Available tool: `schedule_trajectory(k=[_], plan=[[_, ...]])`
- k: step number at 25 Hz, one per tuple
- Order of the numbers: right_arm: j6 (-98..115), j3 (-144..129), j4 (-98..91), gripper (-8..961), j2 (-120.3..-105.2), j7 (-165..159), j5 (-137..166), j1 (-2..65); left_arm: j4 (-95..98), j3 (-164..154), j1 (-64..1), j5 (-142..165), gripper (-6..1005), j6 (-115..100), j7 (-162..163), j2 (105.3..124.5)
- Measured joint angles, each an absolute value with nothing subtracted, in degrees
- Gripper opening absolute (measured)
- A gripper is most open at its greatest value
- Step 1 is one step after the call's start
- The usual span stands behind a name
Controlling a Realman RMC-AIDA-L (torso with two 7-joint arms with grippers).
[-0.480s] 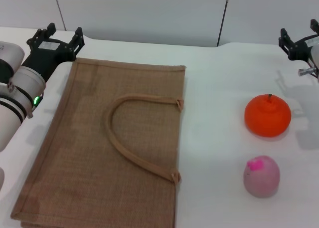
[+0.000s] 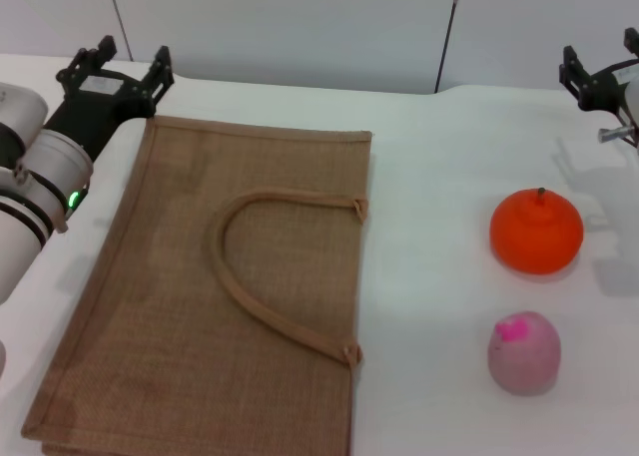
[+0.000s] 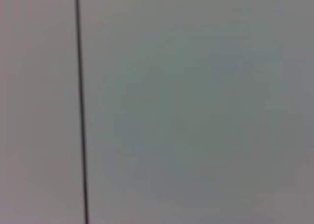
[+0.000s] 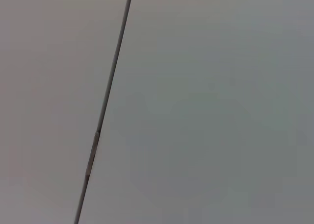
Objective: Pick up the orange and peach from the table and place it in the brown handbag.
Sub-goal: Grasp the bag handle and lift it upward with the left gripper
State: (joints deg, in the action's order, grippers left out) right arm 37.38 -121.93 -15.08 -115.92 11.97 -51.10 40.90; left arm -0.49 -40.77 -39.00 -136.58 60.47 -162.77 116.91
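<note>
The brown handbag (image 2: 210, 296) lies flat on the white table, left of centre, its strap handle looped on top. The orange (image 2: 536, 230) sits on the table at the right, with the smaller pale pink peach (image 2: 524, 351) just in front of it. My left gripper (image 2: 118, 65) is open and empty at the bag's far left corner. My right gripper (image 2: 601, 67) is open and empty at the far right edge, behind the orange. Both wrist views show only a blank wall.
The white table (image 2: 439, 177) has bare surface between the bag and the fruits. A grey panelled wall (image 2: 300, 27) stands behind the table's far edge.
Both grippers have lifted slightly toward the back of the table. The bag and fruits have not moved.
</note>
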Motion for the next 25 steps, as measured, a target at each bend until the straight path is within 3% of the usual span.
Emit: schedule_trajectory(k=[14,25], plan=[[37.1,-121.8,-14.1,760,-115.92,11.9,-51.3,40.6,-0.7,-41.3,-39.7,-133.4,727,61.4,-160.8,116.82],[35.4,-121.8,-13.0,757,-115.77,11.9,-51.2,40.4,5.4,-41.3,-39.3,-114.5,726,61.7,-138.9,116.39]])
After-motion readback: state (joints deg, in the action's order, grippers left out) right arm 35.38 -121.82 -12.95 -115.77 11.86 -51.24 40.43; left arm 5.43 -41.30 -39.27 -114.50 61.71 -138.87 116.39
